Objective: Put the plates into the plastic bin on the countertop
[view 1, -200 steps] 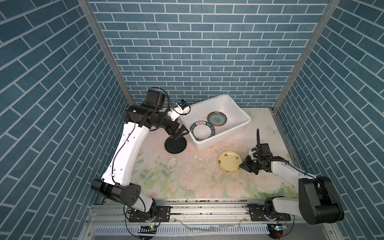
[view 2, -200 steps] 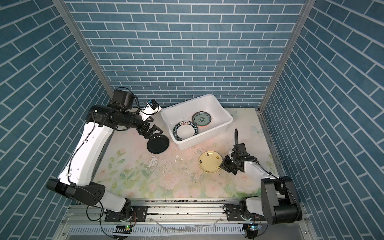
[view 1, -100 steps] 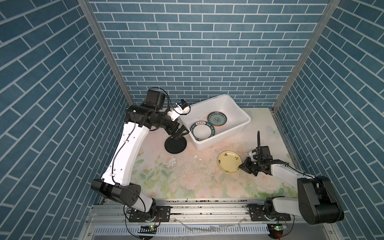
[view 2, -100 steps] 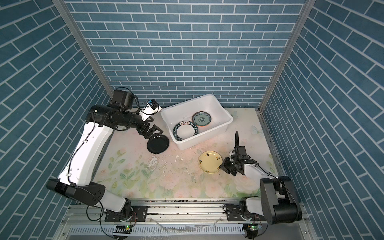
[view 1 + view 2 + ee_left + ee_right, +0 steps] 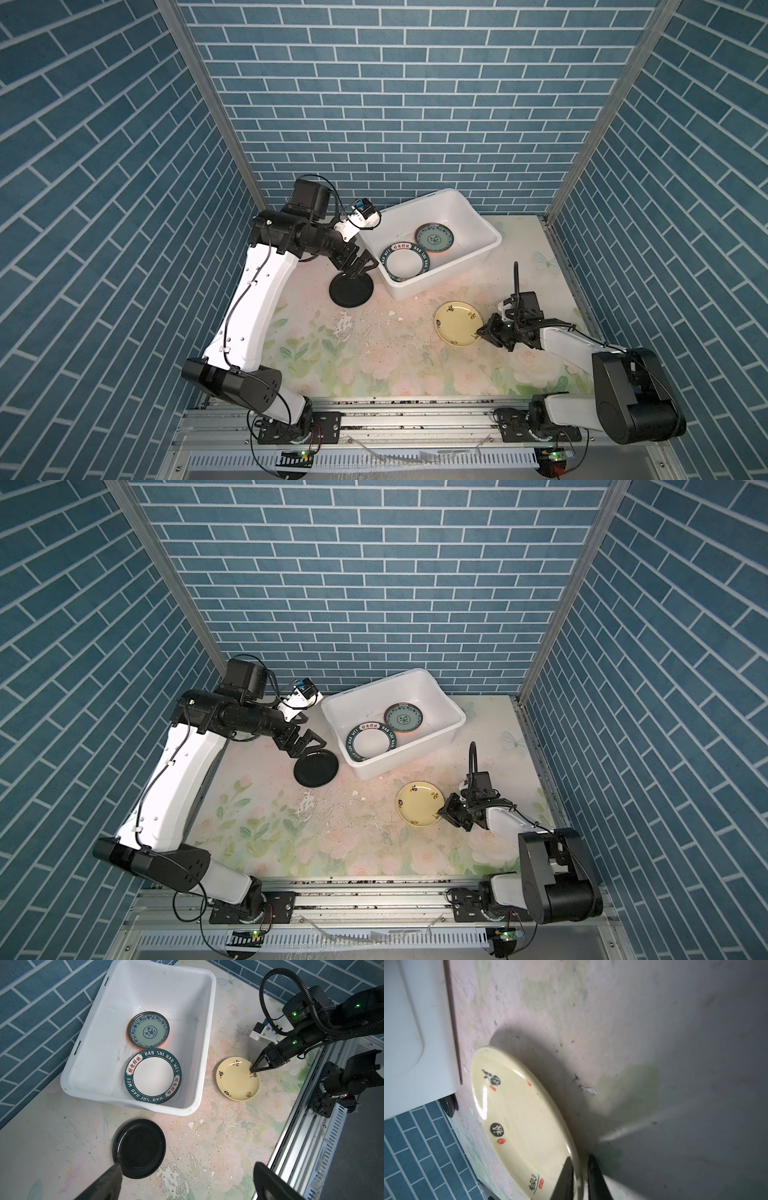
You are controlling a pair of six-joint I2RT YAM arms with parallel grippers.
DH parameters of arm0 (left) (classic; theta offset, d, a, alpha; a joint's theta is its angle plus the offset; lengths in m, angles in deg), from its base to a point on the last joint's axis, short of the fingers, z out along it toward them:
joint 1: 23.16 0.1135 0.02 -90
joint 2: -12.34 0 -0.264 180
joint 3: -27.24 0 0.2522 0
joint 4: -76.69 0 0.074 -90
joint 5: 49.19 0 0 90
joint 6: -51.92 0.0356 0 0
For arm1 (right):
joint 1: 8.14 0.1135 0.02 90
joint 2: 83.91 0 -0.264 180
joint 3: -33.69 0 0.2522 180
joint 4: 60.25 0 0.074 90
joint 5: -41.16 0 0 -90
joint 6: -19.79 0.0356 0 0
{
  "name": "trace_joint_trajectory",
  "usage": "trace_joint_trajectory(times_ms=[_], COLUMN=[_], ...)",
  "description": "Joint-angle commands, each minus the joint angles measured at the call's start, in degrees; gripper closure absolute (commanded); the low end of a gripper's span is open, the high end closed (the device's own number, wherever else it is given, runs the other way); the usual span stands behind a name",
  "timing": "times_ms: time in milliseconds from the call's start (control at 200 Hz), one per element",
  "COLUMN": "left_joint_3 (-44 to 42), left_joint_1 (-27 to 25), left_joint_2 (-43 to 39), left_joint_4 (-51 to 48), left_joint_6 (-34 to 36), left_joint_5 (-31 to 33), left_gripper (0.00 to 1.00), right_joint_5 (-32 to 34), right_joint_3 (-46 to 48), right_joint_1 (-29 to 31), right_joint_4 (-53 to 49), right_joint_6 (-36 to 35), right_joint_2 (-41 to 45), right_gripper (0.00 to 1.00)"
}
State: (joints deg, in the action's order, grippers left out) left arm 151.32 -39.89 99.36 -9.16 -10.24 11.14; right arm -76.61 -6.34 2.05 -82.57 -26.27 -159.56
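The cream-yellow plate [image 5: 458,323] [image 5: 419,803] [image 5: 519,1115] lies on the countertop [image 5: 374,357] in front of the plastic bin [image 5: 440,278] [image 5: 155,991]. My right gripper [image 5: 480,332] [image 5: 579,1163] sits low at that plate's right edge. Its jaws are closed narrowly on the rim, one finger inside and one outside. The black plate [image 5: 351,289] [image 5: 139,1148] rests left of the bin. My left gripper [image 5: 361,270] [image 5: 187,1165] hangs wide open high above it, holding nothing. In the bin lie a teal patterned plate [image 5: 148,1029], with an orange edge showing beneath it, and a white plate with a dark lettered rim [image 5: 153,1077].
Blue brick walls close in the back and both sides. A grey metal rail [image 5: 395,415] runs along the front edge and carries both arm bases. The countertop's print is chipped in white patches [image 5: 345,324] between the two loose plates.
My right gripper has moved slightly down at the cream-yellow plate's rim. The plate stays flat in the same spot. The left arm and the black plate have not moved.
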Motion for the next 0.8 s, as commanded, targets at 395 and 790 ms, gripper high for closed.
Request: trace_joint_trajectory(times_ms=[395,790], left_joint_3=[0.2,0.8], left_joint_1=[0.3,0.3], left_joint_2=[-0.1,0.3], left_joint_4=[0.6,0.7], left_joint_6=[-0.3,-1.4], left_joint_5=[-0.4,-0.4], left_gripper=[0.0,0.0], right_joint_5=[5.6,4.8], right_joint_3=[0.5,-2.7], right_joint_1=[0.0,0.1], right_joint_4=[-2.1,-9.4], right_joint_6=[0.5,-2.1], right_joint_2=[-3.4,4.3], right_gripper=[0.92,1.0])
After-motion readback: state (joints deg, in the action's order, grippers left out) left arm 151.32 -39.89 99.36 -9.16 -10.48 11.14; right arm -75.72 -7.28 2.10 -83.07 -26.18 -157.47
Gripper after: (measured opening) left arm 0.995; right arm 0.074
